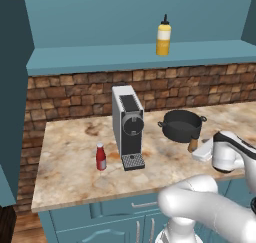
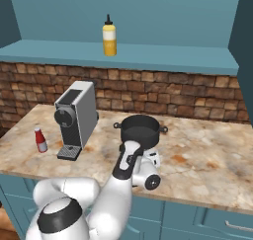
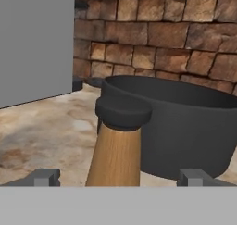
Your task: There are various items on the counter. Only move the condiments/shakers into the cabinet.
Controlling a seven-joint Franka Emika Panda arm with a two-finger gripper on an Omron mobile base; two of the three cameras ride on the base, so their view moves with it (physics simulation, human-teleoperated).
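I see my claw (image 3: 118, 177) spread wide, its two dark fingertips (image 3: 42, 177) standing either side of the small brown wooden shaker with a dark rounded cap (image 3: 118, 145), not touching it. Right behind the shaker, against it or nearly so, sits the squat black two-handled pot (image 3: 185, 127). To the claw's left stands the tall grey-black coffee machine (image 1: 128, 127), and well beyond that the small red ketchup bottle with a white cap (image 1: 101, 157), all on the beige-and-brown marbled stone counter (image 1: 70, 162). High above the claw, the yellow squeeze bottle with a dark nozzle (image 1: 163, 36) stands upright on the teal cabinet's shelf ledge (image 1: 100, 57). I can read no labels. The shaker's base is cut off.
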